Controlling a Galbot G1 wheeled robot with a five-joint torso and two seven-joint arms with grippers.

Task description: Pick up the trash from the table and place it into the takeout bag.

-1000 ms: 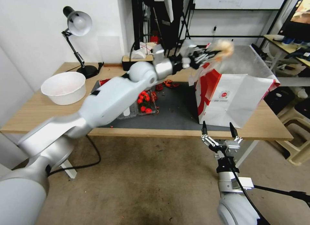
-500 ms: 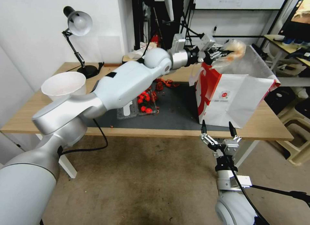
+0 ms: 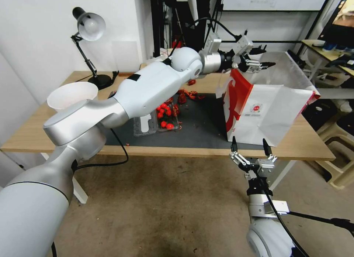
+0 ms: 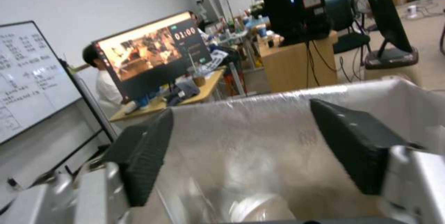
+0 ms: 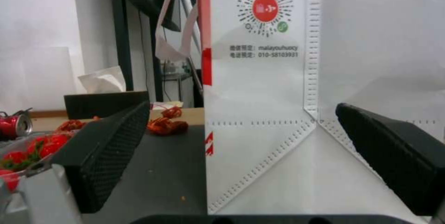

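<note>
The takeout bag stands open on the right of the table, its foil lining showing. My left gripper hangs open just above the bag's mouth with nothing between its fingers. A pale round thing lies deep inside the bag. Red scraps of trash lie on the dark mat, and a crushed red can lies farther left. My right gripper is open in front of the table's front edge, facing the bag's white front.
A clear tray of red fruit sits mid-mat under my left arm. A white bowl and a desk lamp stand at the table's left. A black tissue box is at the back. A stool stands right of the table.
My left gripper swung right over the bag's mouth and opened. The wrapped beige lump it held is gone from its fingers. The right arm stayed put.
</note>
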